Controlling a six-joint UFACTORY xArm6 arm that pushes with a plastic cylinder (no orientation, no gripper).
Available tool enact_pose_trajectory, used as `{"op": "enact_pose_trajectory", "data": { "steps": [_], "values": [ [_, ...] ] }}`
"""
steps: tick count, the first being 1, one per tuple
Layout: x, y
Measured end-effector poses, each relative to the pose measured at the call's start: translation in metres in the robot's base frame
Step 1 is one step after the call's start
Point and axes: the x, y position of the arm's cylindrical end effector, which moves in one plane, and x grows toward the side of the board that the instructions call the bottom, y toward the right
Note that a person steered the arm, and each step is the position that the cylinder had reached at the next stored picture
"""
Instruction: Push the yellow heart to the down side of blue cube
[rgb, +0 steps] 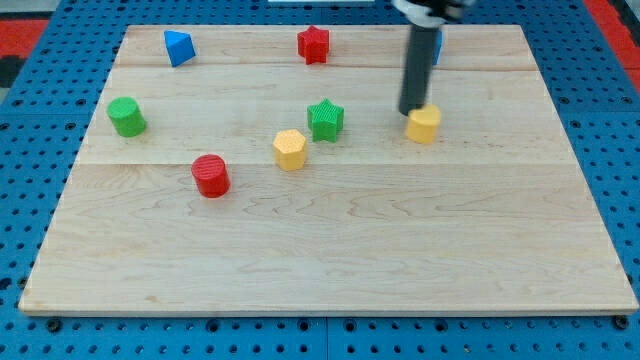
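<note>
The wooden bench (330, 240) carries the blocks. There is no claw, only a rod; my tip (411, 112) touches the yellow heart's (424, 124) upper-left edge. A blue cube (437, 50) peeks out behind the rod.

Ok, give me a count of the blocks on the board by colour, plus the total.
Blue: 2, the blue triangular block and a blue block mostly hidden behind the rod
Red: 2, the red star and the red cylinder
Green: 2, the green cylinder and the green star
Yellow: 2, the yellow hexagonal block and the yellow heart
Total: 8
</note>
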Motion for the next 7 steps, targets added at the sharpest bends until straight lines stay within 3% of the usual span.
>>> {"op": "enact_pose_trajectory", "data": {
  "steps": [1, 2, 7],
  "values": [
    [0.000, 0.019],
    [-0.025, -0.020],
    [-0.061, -0.024]
  ]
}}
